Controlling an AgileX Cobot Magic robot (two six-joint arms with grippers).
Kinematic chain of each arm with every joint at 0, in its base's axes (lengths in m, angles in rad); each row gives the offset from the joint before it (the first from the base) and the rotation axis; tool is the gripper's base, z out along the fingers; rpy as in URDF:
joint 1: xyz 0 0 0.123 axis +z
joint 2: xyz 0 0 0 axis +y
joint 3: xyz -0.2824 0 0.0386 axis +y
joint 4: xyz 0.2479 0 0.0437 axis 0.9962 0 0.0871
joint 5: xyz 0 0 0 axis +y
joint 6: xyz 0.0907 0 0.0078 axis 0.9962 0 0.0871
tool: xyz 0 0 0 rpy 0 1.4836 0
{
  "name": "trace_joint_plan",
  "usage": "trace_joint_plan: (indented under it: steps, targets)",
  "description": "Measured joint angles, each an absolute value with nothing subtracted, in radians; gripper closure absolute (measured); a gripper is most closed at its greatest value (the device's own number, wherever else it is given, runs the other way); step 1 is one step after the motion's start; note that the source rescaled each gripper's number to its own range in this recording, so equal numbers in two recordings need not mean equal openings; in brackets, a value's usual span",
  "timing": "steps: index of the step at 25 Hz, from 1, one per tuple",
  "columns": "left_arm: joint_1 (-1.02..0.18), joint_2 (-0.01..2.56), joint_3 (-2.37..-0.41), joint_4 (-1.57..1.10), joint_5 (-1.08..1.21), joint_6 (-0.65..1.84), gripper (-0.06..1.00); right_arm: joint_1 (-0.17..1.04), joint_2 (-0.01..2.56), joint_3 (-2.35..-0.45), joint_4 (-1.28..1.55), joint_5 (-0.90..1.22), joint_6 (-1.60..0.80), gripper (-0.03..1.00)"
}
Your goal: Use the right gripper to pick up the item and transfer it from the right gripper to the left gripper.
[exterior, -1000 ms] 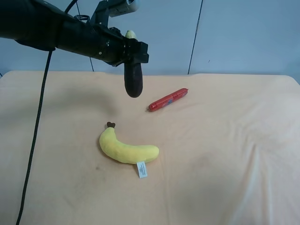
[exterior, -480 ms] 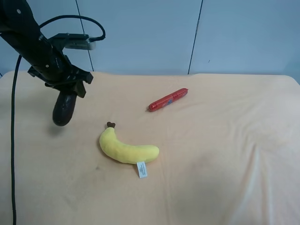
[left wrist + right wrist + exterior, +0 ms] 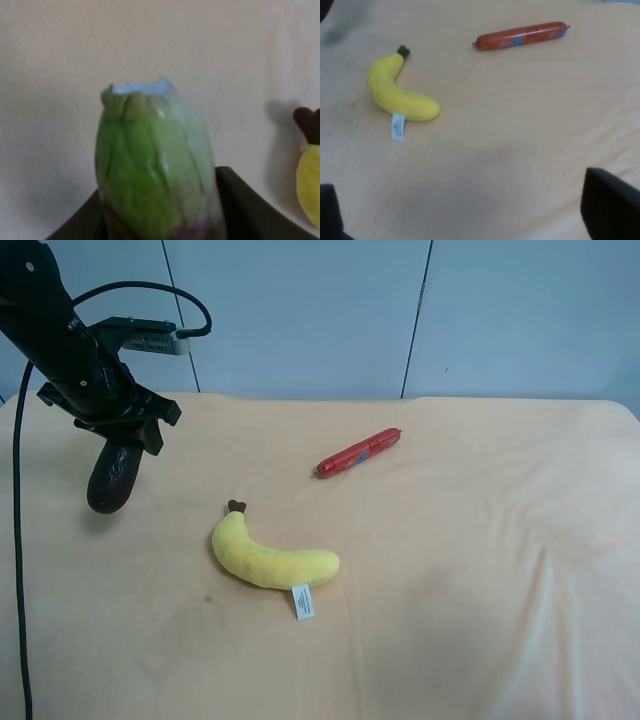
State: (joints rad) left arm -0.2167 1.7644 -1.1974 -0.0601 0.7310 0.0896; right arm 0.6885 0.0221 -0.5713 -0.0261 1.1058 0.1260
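Here the left pincer (image 3: 125, 430) pinches the eggplant (image 3: 113, 478) by its green top, while the right pincer is open and empty.

The bench (image 3: 480, 570) wears a matt peach cloth, softly rumpled into low folds. The banana (image 3: 268, 558) is plush fabric, napped and dull, with a white paper-like tag (image 3: 303, 601) (its print too small to read). The sausage (image 3: 358, 452) has a glossy red plastic casing. The eggplant (image 3: 113, 477) shows smooth dark skin with a slight sheen, its green cap (image 3: 150, 165) waxy and ridged. The left end effector (image 3: 125, 430) looks matt black.
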Motion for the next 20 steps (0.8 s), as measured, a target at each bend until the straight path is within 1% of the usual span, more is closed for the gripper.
trace_joint_plan:
  steps: [1,2,5,6,9,16,20]
  targets:
    - [-0.217,1.767,-1.198,-0.060,0.734,0.090,0.85,0.689,0.022,-0.571,-0.026,1.106,0.126,0.10]
    - [-0.217,1.769,-1.198,-0.060,0.738,0.090,0.74,0.686,0.021,-0.571,-0.026,1.106,0.126,0.10]
    - [-0.217,1.789,-1.198,-0.060,0.747,0.090,0.33,0.644,0.021,-0.571,-0.025,1.106,0.126,0.10]
    - [-0.217,1.792,-1.198,-0.060,0.747,0.090,0.29,0.621,0.021,-0.571,-0.025,1.106,0.126,0.10]
    - [-0.217,1.795,-1.198,-0.060,0.748,0.090,0.26,0.534,0.021,-0.571,-0.024,1.106,0.126,0.10]
    - [-0.217,1.796,-1.198,-0.057,0.839,0.091,0.25,0.282,0.020,-0.571,-0.024,1.106,0.126,0.10]
    - [-0.217,1.796,-1.198,-0.057,0.921,0.091,0.25,0.180,-0.003,-0.571,-0.024,1.105,0.126,0.10]
